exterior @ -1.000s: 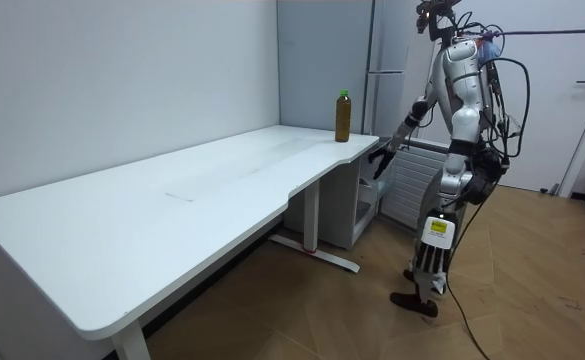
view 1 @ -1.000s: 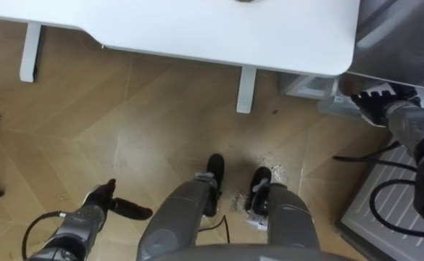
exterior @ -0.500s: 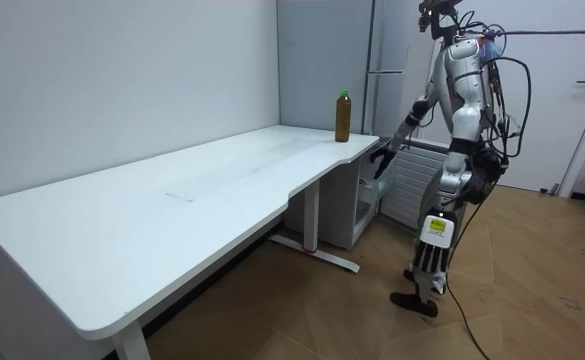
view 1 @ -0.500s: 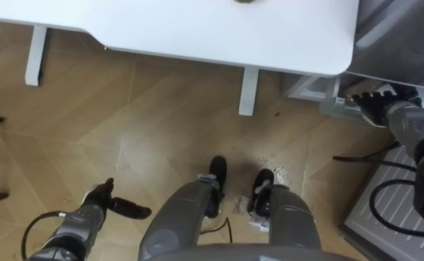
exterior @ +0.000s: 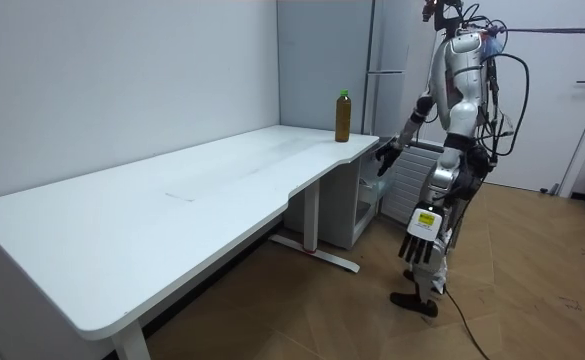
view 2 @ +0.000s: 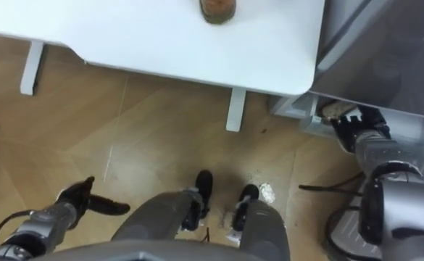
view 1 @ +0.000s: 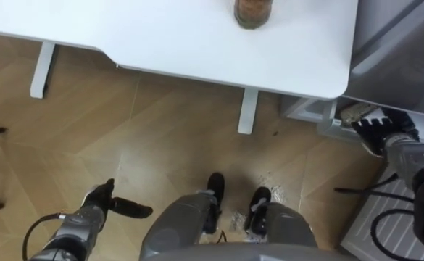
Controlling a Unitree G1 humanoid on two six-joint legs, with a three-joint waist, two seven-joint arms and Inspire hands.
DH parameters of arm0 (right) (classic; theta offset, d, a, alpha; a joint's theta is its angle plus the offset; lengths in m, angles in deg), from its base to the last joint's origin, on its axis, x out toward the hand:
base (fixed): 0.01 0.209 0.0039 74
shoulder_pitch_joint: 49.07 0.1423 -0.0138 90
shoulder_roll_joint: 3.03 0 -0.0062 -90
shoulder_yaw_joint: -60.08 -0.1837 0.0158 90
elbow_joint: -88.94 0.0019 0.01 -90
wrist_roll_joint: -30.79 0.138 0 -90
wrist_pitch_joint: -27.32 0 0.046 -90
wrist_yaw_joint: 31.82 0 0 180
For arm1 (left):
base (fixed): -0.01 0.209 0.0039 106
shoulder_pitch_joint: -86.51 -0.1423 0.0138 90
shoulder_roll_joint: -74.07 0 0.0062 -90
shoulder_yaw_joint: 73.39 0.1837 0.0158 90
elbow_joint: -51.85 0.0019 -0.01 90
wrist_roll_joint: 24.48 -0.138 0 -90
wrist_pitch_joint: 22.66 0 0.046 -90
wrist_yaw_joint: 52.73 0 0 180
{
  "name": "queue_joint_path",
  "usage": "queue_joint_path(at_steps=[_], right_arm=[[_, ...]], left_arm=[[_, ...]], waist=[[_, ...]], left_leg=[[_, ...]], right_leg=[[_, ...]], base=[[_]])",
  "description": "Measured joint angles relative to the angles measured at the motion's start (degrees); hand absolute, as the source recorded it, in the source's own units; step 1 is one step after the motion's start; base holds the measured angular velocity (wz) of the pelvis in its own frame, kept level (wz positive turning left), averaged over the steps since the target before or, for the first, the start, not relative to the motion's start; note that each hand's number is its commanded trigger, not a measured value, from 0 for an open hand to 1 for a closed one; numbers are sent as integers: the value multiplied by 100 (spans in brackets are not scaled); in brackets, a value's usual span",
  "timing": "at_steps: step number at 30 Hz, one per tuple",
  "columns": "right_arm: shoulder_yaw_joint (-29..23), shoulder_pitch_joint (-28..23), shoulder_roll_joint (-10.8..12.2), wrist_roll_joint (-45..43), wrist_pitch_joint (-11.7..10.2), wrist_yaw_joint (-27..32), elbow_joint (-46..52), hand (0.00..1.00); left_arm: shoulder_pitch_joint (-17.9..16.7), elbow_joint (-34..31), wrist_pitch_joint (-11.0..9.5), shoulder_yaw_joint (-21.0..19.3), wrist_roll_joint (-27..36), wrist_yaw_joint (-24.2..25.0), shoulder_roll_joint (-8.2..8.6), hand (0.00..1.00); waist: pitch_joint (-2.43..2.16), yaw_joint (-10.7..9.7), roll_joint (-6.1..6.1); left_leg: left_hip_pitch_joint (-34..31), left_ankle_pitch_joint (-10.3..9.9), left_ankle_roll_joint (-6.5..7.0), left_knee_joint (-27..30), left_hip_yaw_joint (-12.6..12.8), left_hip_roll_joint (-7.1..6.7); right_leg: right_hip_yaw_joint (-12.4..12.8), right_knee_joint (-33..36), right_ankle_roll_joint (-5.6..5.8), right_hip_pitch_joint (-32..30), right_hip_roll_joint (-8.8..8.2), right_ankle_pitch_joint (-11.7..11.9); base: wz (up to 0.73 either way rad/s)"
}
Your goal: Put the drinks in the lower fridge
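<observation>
The bench [view 1: 183,36] has a smooth, matt white top. The floor [view 1: 161,138] is pale wood parquet with a soft sheen; the fridge [view 1: 404,58] at upper right looks dull grey metal.

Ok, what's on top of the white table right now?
One green-capped bottle of brownish drink, upright near the far corner of the table. Nothing in the room view covers the tabletop.

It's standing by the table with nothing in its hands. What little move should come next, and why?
Probably draw the right hand back from the open fridge drawer. The bottle stands upright on the white table near its end, untouched; that hand is open, empty and below the table's edge on the same side, while the left hand hangs open, low and farther away.
</observation>
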Motion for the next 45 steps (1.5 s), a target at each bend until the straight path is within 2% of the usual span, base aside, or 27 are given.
queue_joint_path(at_steps=[1,5,6,8,11,13,17,19,23,27,32,36,39,42,45], right_arm=[[7,-205,13,-2,-11,-103,73,0],[4,-660,166,-137,-144,-368,169,0],[4,-775,192,-183,-149,-412,170,0],[2,-899,207,-218,-196,-496,191,0],[-23,-1210,319,-292,-357,-604,391,0],[-18,-1439,415,-379,-471,-645,428,0],[7,-1821,598,-671,-505,-685,587,0],[37,-2011,714,-775,-510,-675,619,0],[122,-2123,759,-931,-529,-674,619,0],[427,-2213,800,-1313,-610,-731,586,0],[537,-2431,928,-1762,-610,-783,607,0],[557,-2530,1005,-2738,-624,-797,552,0],[631,-2621,1066,-3575,-610,-799,525,0],[652,-2716,1122,-4209,-538,-798,486,0],[819,-2858,1126,-4996,-492,-743,474,0]], left_arm=[[-56,-4,-22,1,5,-3,1,0],[-214,-27,-43,-28,6,-1,22,0],[-258,-27,-43,-28,-2,-1,49,0],[-331,-29,-43,-29,-1,8,94,0],[-375,-33,-49,-86,-8,25,120,0],[-467,-40,-53,-249,-3,30,216,0],[-633,-131,-120,-356,113,20,285,0],[-728,-132,-137,-551,134,-20,289,0],[-766,-133,-198,-688,227,-53,320,0],[-833,-131,-320,-694,273,-127,318,0],[-963,-126,-337,-707,428,-125,330,0],[-1068,-127,-337,-960,434,-151,415,0],[-1102,-123,-336,-964,663,-191,504,0],[-1163,-102,-331,-968,894,-233,518,0],[-1182,-82,-325,-1091,936,-315,554,0]], waist=[[-30,-3,-17],[-91,-45,-71],[-144,-46,-76],[-168,-98,-67],[-169,-143,-53],[-155,-178,-17],[-151,-277,5],[-146,-273,-13],[-130,-280,-25],[-98,-293,-102],[-103,-281,-143],[-101,-324,-156],[-100,-323,-162],[-99,-346,-162],[-137,-316,-180]], left_leg=[[114,-15,2,-25,17,8],[533,-163,-14,-35,10,85],[618,-207,-27,-19,2,115],[720,-235,-36,-11,-7,141],[955,-262,-63,-64,-4,177],[1152,-307,-80,-90,18,197],[1278,-342,-108,-106,17,202],[1407,-357,-128,-184,66,217],[1560,-387,-142,-245,190,244],[1795,-457,-156,-295,186,257],[1936,-560,-164,-265,178,272],[2053,-605,-172,-284,164,289],[2133,-640,-176,-276,155,300],[2171,-714,-179,-200,112,307],[2175,-743,-173,-168,120,305]], right_leg=[[-8,-69,5,134,11,6],[-20,-392,13,667,115,67],[7,-526,12,813,173,111],[-6,-687,9,987,220,167],[-8,-914,-1,1314,285,238],[-9,-1004,-5,1515,305,240],[48,-1043,-11,1617,323,179],[134,-1027,-23,1673,341,147],[228,-1020,-32,1795,361,136],[247,-1142,-28,2072,389,121],[260,-1220,-24,2247,415,117],[281,-1215,-20,2357,434,114],[273,-1211,-17,2463,444,113],[280,-1207,-1,2559,455,103],[287,-1204,8,2569,453,96]], base=[[0],[-9],[-8],[-2],[-3],[-7],[-2],[-18],[-14],[-3],[-1],[-1],[2],[1],[-1]])
